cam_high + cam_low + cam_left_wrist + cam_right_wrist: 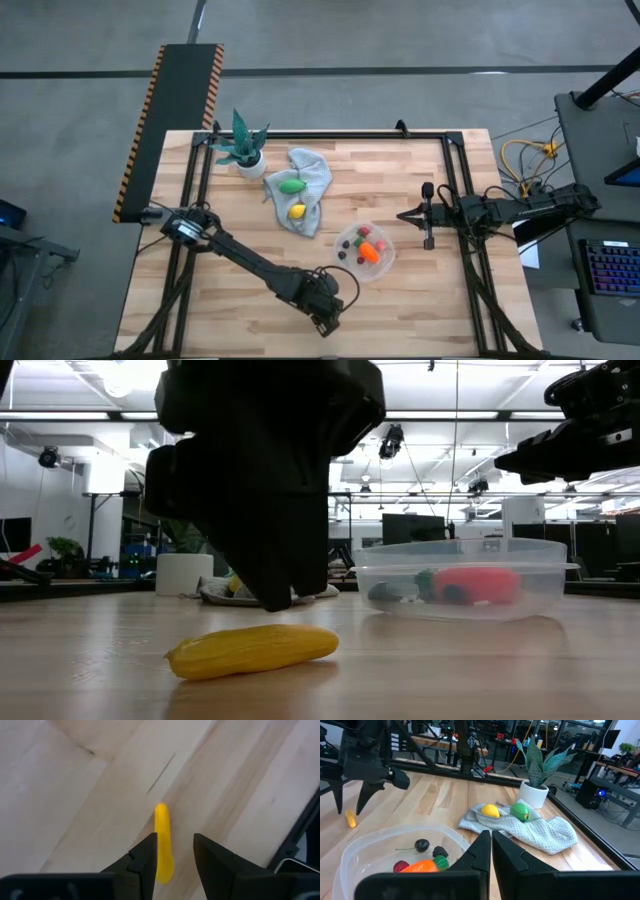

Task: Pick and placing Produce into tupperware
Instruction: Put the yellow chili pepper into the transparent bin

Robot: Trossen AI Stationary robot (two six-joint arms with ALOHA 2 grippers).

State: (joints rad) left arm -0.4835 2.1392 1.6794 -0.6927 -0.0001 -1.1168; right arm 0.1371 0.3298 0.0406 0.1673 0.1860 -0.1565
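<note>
The long yellow piece of produce lies flat on the bare wood near the table's near edge, also seen as the yellow piece in the left wrist view. My left gripper (175, 852) is open just above it, pointing down, with the yellow piece below the gap close to one finger; the left gripper (327, 312) touches nothing that I can see. The clear round tupperware (365, 250) holds the orange carrot (420, 866) and dark and red berries (422, 845). The yellow lemon (490, 811) and green piece (520, 811) rest on the grey cloth (305, 190). My right gripper (490, 842) is shut and waits right of the tupperware, the right gripper (408, 215) above the table.
A potted plant in a white pot (247, 155) stands at the far left beside the cloth. Black frame rails (455, 190) run along the table's sides. Bare wood (220, 300) lies around the long yellow piece and between it and the tupperware.
</note>
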